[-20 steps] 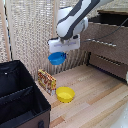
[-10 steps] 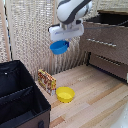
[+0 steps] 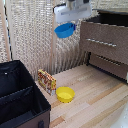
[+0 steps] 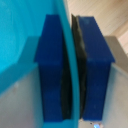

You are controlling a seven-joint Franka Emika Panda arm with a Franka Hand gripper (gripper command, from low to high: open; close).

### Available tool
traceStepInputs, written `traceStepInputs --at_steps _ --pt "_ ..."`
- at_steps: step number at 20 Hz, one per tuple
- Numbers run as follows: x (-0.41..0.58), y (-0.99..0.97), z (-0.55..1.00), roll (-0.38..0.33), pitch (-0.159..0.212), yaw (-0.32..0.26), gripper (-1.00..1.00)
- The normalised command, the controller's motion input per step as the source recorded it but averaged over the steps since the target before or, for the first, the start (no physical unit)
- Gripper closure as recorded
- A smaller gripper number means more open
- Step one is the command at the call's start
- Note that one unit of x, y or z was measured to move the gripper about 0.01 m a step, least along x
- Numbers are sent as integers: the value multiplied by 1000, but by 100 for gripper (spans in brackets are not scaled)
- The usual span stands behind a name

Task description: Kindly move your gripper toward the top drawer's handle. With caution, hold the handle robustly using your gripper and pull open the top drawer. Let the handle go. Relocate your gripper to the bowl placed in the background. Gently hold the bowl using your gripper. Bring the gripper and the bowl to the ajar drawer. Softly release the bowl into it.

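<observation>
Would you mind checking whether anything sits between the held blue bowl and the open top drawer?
Nothing visible does. The blue bowl, clamped in the gripper, hangs in open air to the exterior view's left of the top drawer.

The white arm [image 3: 75, 9] reached in from the top of the exterior view, its pincer [image 3: 66, 24] pointing downward. In the wrist view, the dark blue fingertips [image 4: 52, 70] stood nearly together, clamped on a thin blue rim [image 4: 73, 75].
</observation>
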Motion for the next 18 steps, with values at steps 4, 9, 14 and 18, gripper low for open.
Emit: traceStepInputs --at_steps 4,9,14,18 --pt "-1 -742 1000 49 -10 2 100" --pt "-30 -912 827 107 17 0 100" --pt "-117 -995 519 102 105 0 100" --pt "-55 -979 27 10 46 -67 100"
